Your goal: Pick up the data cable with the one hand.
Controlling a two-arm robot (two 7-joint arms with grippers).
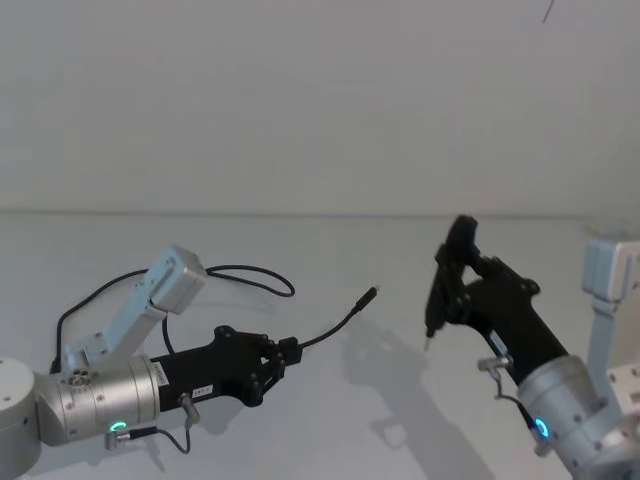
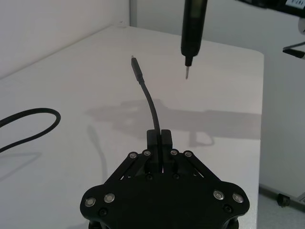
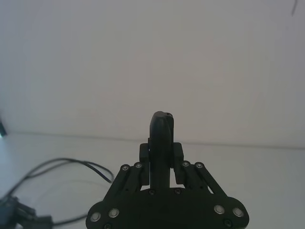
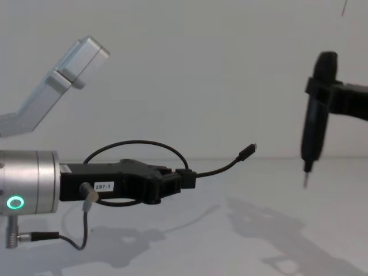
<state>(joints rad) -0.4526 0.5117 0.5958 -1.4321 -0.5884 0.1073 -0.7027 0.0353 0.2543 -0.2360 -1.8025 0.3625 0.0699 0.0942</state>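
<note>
You lose the data cable (image 2: 28, 125) off the left wrist view's edge; in head view its loop passes behind the left arm (image 1: 150, 300).

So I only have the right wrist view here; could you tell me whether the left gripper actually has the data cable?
Observer: Yes. The left gripper is shut on the data cable a short way behind its plug.
Operator: Thank you. Is the plug end resting on the table?
Observer: No. In the chest view the plug arcs up off the table, free in the air.
Operator: And what is my right gripper holding, please?
Observer: The right gripper is clamped on a slim black tool, hanging upright with its metal tip pointing down, off to the plug's right.
</note>
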